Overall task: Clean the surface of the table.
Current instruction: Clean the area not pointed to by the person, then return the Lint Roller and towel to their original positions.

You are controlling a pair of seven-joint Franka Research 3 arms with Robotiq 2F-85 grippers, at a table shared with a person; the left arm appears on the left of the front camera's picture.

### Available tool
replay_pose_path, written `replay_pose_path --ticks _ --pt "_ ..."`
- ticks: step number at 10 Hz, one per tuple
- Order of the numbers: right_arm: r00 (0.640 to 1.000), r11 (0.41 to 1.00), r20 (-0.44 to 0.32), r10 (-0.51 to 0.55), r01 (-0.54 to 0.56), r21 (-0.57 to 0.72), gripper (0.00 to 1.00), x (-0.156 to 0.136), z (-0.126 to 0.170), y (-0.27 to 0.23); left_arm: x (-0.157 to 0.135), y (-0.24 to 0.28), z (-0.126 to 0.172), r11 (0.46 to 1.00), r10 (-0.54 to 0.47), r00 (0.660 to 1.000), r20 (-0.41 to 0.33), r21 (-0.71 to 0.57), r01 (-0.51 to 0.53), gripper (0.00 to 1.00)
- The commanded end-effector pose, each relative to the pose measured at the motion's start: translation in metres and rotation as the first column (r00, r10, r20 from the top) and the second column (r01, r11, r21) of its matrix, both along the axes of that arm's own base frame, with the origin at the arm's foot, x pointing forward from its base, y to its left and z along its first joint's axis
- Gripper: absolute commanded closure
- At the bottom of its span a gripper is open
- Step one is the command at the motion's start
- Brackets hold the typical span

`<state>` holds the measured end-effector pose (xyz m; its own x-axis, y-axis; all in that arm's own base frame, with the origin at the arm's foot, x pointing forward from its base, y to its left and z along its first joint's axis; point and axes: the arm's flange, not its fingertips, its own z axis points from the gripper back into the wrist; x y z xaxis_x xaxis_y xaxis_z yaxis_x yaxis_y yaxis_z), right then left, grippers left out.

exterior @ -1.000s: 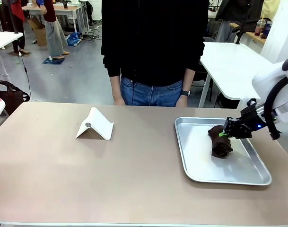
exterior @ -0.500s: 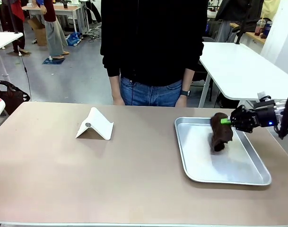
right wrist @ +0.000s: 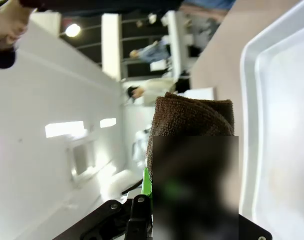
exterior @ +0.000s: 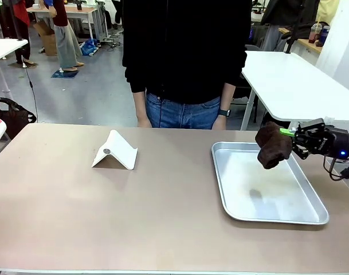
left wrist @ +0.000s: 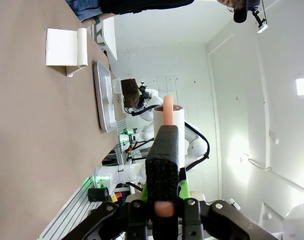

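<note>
**A:** The right pincer [exterior: 286,133] is pinching a bunched brown cloth [exterior: 270,146], holding it in the air above the far end of the silver tray [exterior: 277,220], which lies by the tabletop's right edge.

**B:** And the tabletop [exterior: 134,217] itself?

**A:** Bare taupe across the middle and along the near edge. A white folded stand [exterior: 115,150] sits toward the far edge, left of centre.

**B:** Then I'd carry the cloth clear over the tray rim, lower it until it presses flat, and wipe in overlapping strokes, steering round the stand.

**A:** Agreed. Keep the pinch firm, because the cloth hangs loose below the pads. The left pincer [left wrist: 161,200] is holding a peach stick-like object I can't identify.
</note>
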<state>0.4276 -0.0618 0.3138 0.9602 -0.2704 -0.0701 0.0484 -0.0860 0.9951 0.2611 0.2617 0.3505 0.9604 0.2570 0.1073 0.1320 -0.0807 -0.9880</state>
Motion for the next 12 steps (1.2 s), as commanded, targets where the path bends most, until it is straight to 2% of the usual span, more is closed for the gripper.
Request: replay_pose_path --ticks 1,3,4,12 --pt "0.999 0.998 0.013 0.048 -0.049 0.043 0.89 -0.005 0.009 -0.012 0.000 -0.003 0.005 1.000 0.009 1.000 -0.009 -0.013 -0.009 0.78" --pt "0.995 0.998 0.085 0.061 -0.061 0.002 0.89 -0.011 0.009 -0.016 0.000 -0.003 0.005 1.000 0.009 1.000 -0.009 -0.013 -0.009 0.78" --pt "0.999 0.998 0.016 0.044 -0.045 0.048 0.89 -0.008 0.004 -0.005 0.000 -0.003 0.005 1.000 0.009 1.000 -0.009 -0.013 -0.009 0.78" --pt "0.999 0.998 0.016 0.044 -0.045 0.048 0.89 -0.008 0.004 -0.005 0.000 -0.003 0.005 1.000 0.009 1.000 -0.009 -0.013 -0.009 0.78"
